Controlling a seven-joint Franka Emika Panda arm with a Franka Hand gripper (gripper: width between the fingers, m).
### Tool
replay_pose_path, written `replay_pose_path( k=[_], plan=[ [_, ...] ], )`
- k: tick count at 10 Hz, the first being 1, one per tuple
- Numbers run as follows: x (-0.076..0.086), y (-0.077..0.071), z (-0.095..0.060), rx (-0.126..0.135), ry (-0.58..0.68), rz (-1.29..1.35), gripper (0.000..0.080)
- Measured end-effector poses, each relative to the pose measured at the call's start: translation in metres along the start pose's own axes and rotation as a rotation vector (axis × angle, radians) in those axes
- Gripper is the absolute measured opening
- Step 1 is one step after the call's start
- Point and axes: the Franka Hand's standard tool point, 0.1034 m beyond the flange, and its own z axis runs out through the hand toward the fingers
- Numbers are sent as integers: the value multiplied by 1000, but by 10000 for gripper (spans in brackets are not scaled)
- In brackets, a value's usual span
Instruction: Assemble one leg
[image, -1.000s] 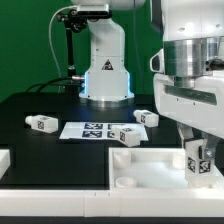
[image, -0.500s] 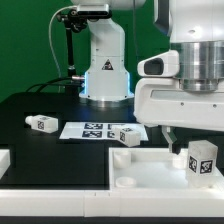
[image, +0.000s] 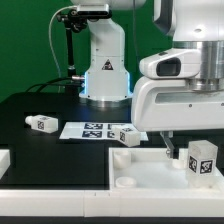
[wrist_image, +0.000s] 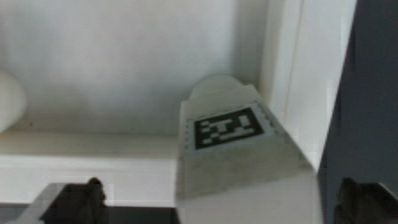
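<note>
1. The leg (image: 203, 158), a white block with fiducial tags, stands upright on the white tray-like part (image: 140, 166), at that part's end toward the exterior view's right.
2. The end effector (wrist_image: 214, 190) hangs above this leg; in the wrist view its dark fingertips (wrist_image: 75, 198) stand wide, one on each side of the leg (wrist_image: 235, 140), not touching it.
3. Beyond the tray-like part, the marker board (image: 92, 129) lies flat on the black counter (image: 40, 105).
4. Two further legs (image: 41, 123) (image: 127, 136) rest beside the marker board, one at each end.
</note>
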Motion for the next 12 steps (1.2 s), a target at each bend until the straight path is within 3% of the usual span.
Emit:
replay_pose_path(
  k=[1, 2, 3, 5, 6, 12],
  plan=[
    [0, 3, 0, -6, -1, -57, 649],
    [0, 3, 0, -8, -1, -83, 527],
    [0, 3, 0, -8, -1, -70, 354],
    [0, 4, 0, -8, -2, -69, 354],
    [0, 4, 0, -8, -2, -69, 287],
    [1, 7, 2, -2, 26, 251, 287]
  ],
)
